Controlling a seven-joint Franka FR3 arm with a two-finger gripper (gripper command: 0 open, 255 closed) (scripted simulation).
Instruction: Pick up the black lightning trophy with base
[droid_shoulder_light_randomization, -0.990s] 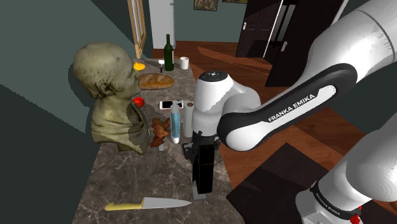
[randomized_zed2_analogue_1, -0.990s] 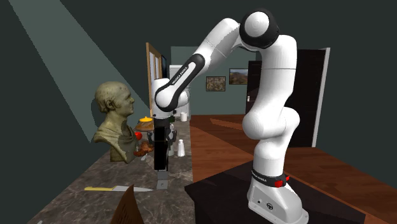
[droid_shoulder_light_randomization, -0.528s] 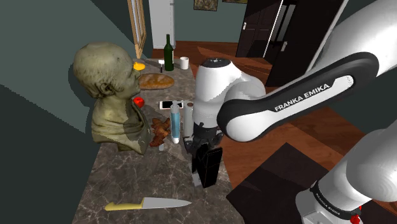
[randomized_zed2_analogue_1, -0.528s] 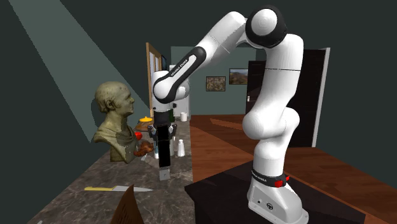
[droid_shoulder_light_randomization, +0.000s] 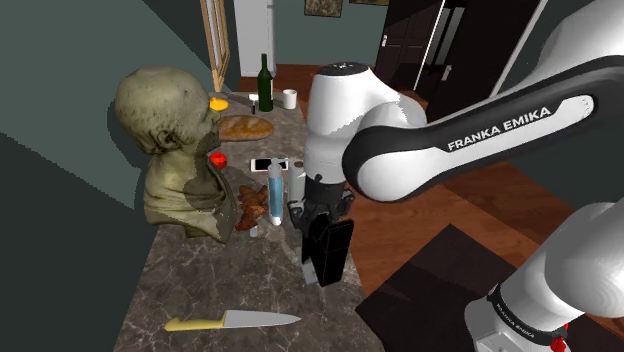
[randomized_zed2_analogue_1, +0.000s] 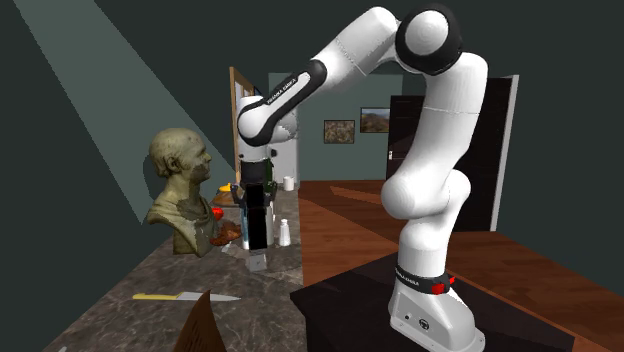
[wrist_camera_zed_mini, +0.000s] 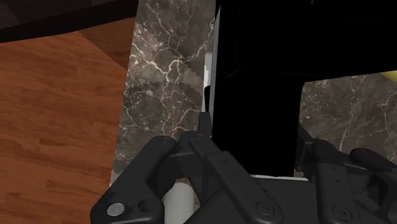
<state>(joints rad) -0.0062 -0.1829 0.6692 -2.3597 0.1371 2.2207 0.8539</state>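
Black lightning trophy (droid_shoulder_light_randomization: 329, 254) hangs straight below our tool (droid_shoulder_light_randomization: 322, 218), its long axis upright and in line with the tool, its pale base (randomized_zed2_analogue_1: 257, 262) lowest. In the wrist view the 2 fingers (wrist_camera_zed_mini: 205, 132) are clamped on its dark body from either side. We judge it lifted clear of the marble surface (droid_shoulder_light_randomization: 215, 285), over the edge nearest the stand, with the yellow-handled knife (droid_shoulder_light_randomization: 232, 321) lying nearby. The coming move, as we judge it, is a straight rise that keeps the trophy vertical.
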